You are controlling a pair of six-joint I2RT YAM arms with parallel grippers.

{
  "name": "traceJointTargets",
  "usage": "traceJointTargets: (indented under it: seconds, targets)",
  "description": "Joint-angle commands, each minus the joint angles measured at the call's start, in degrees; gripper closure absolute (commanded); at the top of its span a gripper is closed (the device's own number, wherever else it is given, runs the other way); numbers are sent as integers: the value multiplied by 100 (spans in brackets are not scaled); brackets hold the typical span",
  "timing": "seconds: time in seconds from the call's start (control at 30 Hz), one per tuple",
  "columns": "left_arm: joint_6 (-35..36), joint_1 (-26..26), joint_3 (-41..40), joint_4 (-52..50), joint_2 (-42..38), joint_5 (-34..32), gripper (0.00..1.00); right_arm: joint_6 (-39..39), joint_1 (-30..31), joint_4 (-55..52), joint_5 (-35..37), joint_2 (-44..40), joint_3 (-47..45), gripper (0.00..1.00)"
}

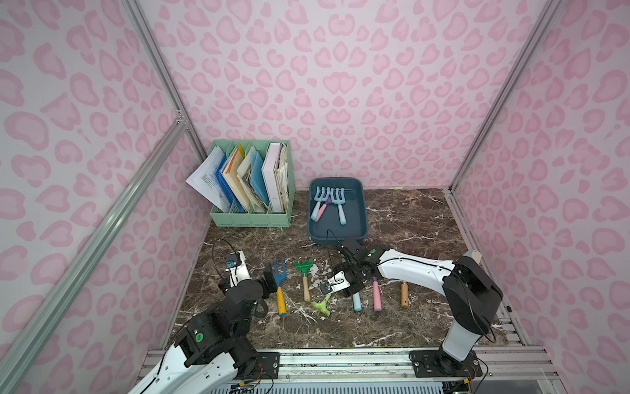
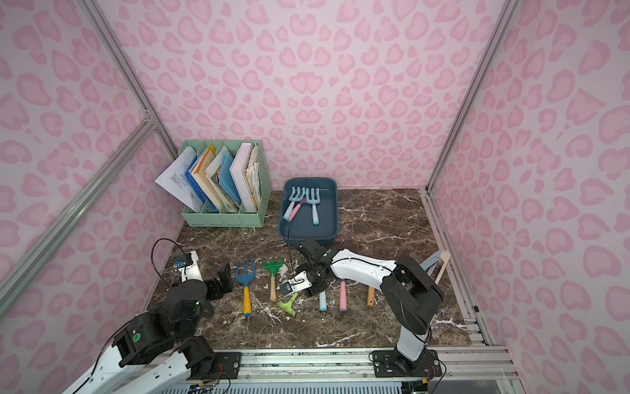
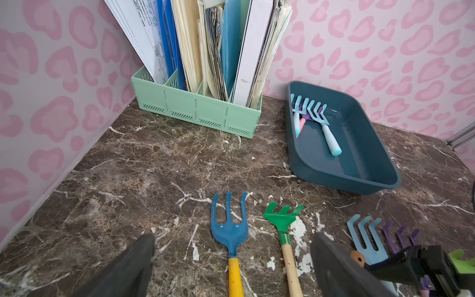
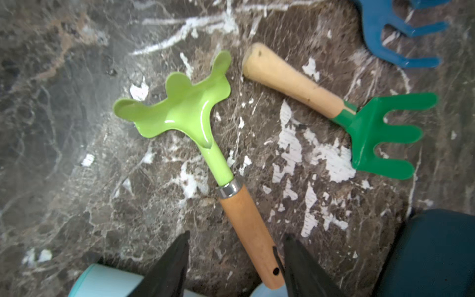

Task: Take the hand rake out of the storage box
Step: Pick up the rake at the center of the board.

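Note:
The dark teal storage box point(image 1: 356, 220) point(image 2: 329, 221) point(image 3: 359, 144) stands at the back of the marble table. In it lie three hand rakes: two light blue ones point(image 1: 341, 204) point(image 1: 319, 201) and a purple one between them. In front of the box, my right gripper point(image 4: 236, 235) hangs low over a light green hand rake point(image 4: 185, 108) point(image 1: 322, 303) that rests on the table. Its jaws straddle the end of that rake's wooden handle point(image 4: 252, 231); one finger is at the handle, the other stands apart. My left gripper point(image 3: 234, 236) is open, near the table, holding nothing.
A mint-green file rack point(image 1: 252, 215) of papers stands left of the box. A row of tools lies on the table: a blue fork with yellow handle point(image 1: 280, 290), a dark green rake point(image 1: 304, 273), and light blue point(image 1: 356, 302), pink point(image 1: 376, 296) and wooden point(image 1: 404, 295) handles. Pink walls close three sides.

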Motion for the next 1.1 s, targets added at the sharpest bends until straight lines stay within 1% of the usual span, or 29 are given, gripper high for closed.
traceJointTargets:
  seconds: [0.0,0.13,0.33,0.47,0.53,0.67,0.7,0.77,0.83,0.93,1.07]
  targets:
    - [45,12,-14,-10,10,-84,2,-195,25,-124,235,214,152,41]
    - [38,12,25,-18,145,-101,2,-298,38,-176,399,493,338,43]
    - [30,20,4,-2,160,-154,2,-450,127,38,535,595,307,44]
    - [36,14,-32,11,106,-160,2,-539,229,-29,551,750,439,49]
    - [30,19,-52,12,82,-174,2,-547,311,-102,572,824,506,54]
    - [31,23,-70,12,15,-189,2,-540,395,-60,580,759,439,59]
    - [34,24,-72,4,-2,-189,2,-511,435,-75,586,739,433,61]
    - [28,30,-84,-1,-29,-223,2,-451,492,-198,599,754,484,69]
    - [21,30,-96,-14,-62,-238,2,-382,518,-276,617,774,528,70]
    - [14,29,-97,-48,-106,-267,2,-369,572,-257,572,644,414,72]
    - [-1,25,-120,-67,-181,-323,2,-214,708,-173,521,318,162,83]
